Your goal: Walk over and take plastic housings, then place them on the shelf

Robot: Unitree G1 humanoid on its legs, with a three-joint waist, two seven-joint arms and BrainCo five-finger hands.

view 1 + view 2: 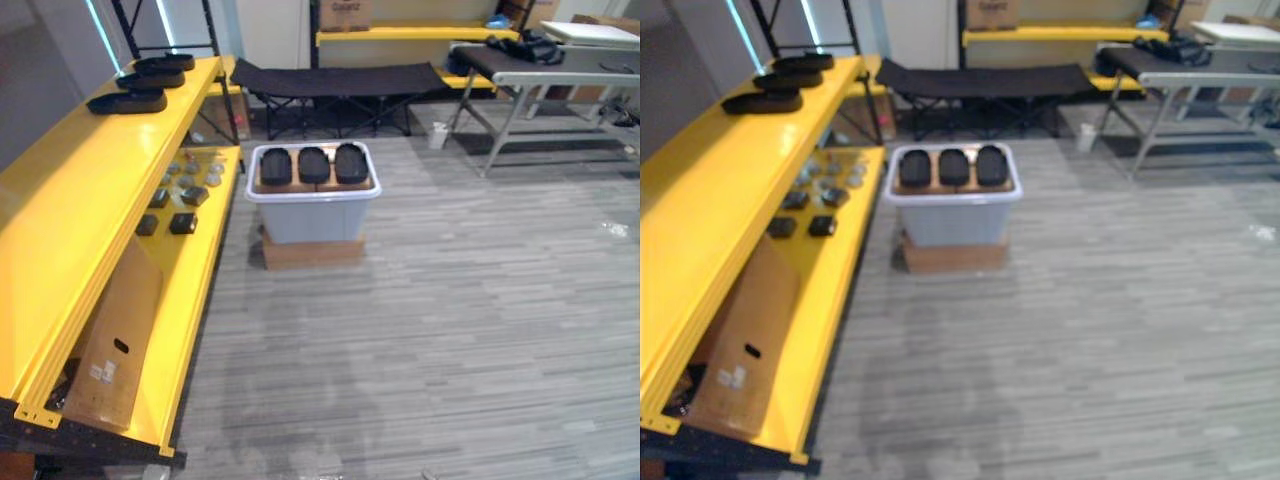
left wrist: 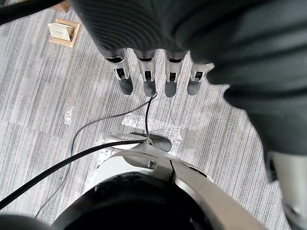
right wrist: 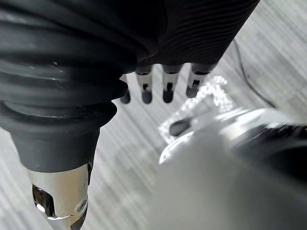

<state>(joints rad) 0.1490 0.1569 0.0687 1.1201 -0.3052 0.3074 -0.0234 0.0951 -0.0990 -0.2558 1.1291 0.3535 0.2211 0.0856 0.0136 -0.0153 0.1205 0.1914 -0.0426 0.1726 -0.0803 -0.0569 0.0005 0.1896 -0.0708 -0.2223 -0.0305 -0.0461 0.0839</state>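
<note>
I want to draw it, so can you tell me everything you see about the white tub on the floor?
The tub looks like pale, whitish plastic, rectangular with rounded corners and a thick rim. It stands upright on a flat brown cardboard base on the grey floor, close beside the yellow shelf. Three black oval plastic housings lie side by side on a brown board across its top.
</note>
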